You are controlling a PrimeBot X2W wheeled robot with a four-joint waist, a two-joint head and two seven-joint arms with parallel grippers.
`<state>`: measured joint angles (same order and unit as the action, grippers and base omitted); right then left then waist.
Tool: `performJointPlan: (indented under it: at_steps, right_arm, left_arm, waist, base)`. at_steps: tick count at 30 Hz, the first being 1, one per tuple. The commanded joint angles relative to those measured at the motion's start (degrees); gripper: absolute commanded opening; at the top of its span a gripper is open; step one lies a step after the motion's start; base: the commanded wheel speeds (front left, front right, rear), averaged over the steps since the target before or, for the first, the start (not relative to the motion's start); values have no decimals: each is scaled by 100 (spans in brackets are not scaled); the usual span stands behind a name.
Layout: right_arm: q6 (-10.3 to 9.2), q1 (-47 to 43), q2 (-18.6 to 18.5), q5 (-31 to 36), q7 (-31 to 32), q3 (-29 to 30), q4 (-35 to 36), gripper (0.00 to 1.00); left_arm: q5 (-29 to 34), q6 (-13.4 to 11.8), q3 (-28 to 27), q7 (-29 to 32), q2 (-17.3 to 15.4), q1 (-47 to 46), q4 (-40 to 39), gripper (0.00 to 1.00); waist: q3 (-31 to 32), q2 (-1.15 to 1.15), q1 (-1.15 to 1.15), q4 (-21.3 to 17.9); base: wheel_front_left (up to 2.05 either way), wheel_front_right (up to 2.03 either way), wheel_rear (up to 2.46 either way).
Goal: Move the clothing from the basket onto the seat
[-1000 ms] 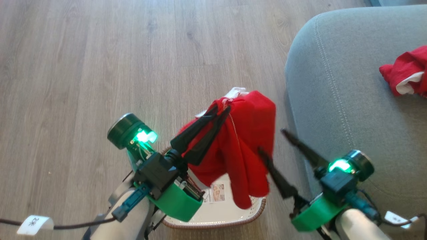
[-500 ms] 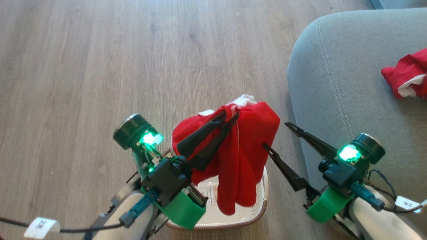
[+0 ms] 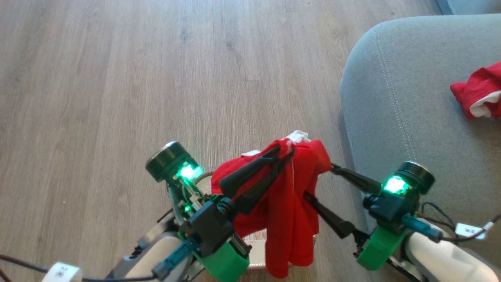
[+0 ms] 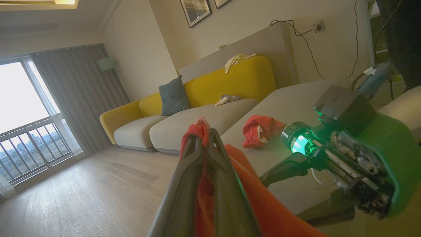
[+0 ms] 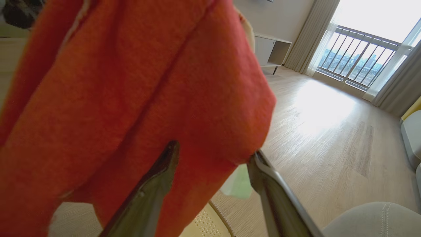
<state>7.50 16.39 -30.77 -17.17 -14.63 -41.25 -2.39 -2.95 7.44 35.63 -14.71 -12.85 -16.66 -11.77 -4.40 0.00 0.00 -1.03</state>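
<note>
The left gripper [image 3: 289,152] was clamped on the top fold of a red garment [image 3: 287,211], which we saw hanging from it above the basket [image 3: 256,256], just beside the seat's [image 3: 411,98] rounded corner. The right gripper [image 3: 319,181] had its two fingers spread wide, straddling the edge of the hanging cloth. We saw the other garment [image 3: 475,94] lying crumpled on the seat, well in from that corner.

Head view: cream perforated plastic basket [image 3: 256,256] mostly hidden under the hanging red fabric garment [image 3: 289,203], its inside label too small to read, second red garment [image 3: 475,92] on the grey upholstered seat [image 3: 391,98] cut by the right edge; right wrist view: hanging garment blurred, cropped top and left.
</note>
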Motion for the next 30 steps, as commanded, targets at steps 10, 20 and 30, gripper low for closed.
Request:
performJointPlan:
  at_steps: [10,20,30]
  right_arm:
    - [-1,709,10,-110,-37,-851,97,100]
    - [-1,928,600,117,-37,-979,-201,100]
    - [-1,853,1200,177,-37,-778,-275,0]
  left_arm:
    - [-5,4,90,-29,-75,-408,-243,0]
    - [-83,4,257,-29,-78,-500,-165,0]
    - [-133,4,303,-29,-79,-518,-93,0]
  waist:
    - [-54,0,0,94]
    - [-151,0,0,201]
    - [-195,0,0,288]
  base:
    - [0,0,0]
    - [0,0,0]
    - [0,0,0]
